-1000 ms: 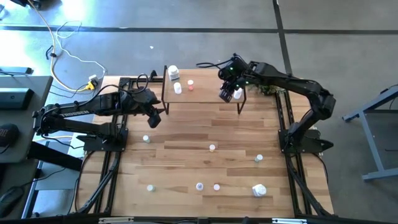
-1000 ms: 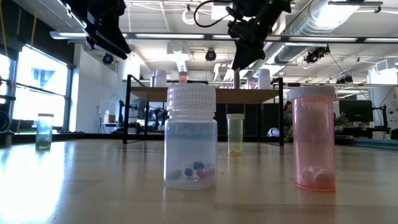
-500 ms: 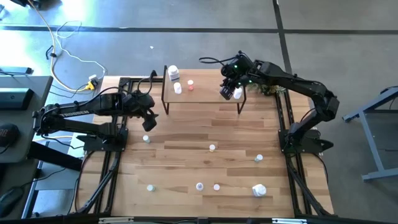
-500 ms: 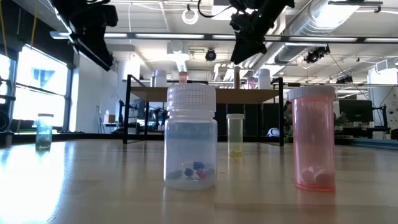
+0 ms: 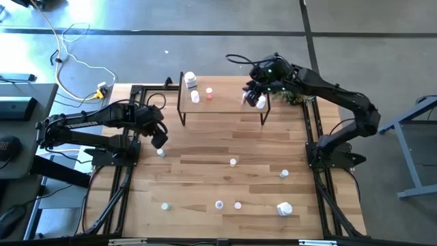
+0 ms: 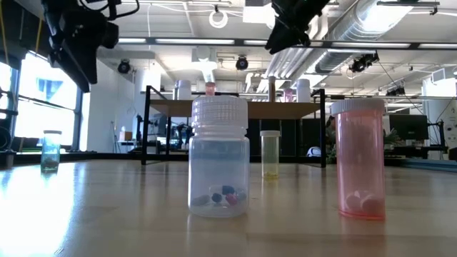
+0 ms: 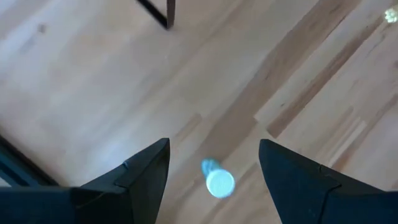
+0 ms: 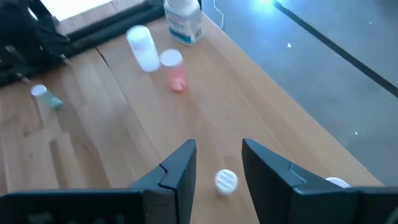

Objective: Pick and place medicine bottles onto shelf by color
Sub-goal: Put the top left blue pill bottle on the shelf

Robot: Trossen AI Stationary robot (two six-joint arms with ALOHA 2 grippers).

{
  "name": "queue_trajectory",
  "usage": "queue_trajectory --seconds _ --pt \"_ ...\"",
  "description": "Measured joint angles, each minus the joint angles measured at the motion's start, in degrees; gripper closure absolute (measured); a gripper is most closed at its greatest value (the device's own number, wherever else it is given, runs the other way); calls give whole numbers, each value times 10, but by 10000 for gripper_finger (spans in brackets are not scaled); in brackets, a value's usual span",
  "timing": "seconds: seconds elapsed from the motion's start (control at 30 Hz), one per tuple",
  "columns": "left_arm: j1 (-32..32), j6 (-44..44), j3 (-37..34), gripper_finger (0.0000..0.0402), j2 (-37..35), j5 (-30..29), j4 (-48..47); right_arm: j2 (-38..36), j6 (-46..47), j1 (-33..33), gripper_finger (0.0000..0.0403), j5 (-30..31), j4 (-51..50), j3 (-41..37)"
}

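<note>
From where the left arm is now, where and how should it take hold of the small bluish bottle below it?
Probably around the body just under the white cap, coming straight down. The bluish bottle stands upright on the table, and the open left pincer is still well above it.

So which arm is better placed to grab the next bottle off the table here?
Probably the left. Its open gripper hangs well above a small bottle, which shows between its fingers in the left wrist view. The right gripper, also open, is over the shelf, far from the loose bottles.

Left pincer [image 5: 159,140] shifted toward a bottle [image 5: 160,152] (right pincer [image 5: 254,98] rose).
</note>
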Motion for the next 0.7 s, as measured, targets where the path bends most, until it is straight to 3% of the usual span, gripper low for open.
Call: queue_trajectory --seconds 0.2,0.7 --pt "-23 -99 -34 163 0 -2 -2 -7 10 18 281 7 16 0" --pt "-138 -224 -135 163 0 -2 42 -7 39 42 281 11 19 0"
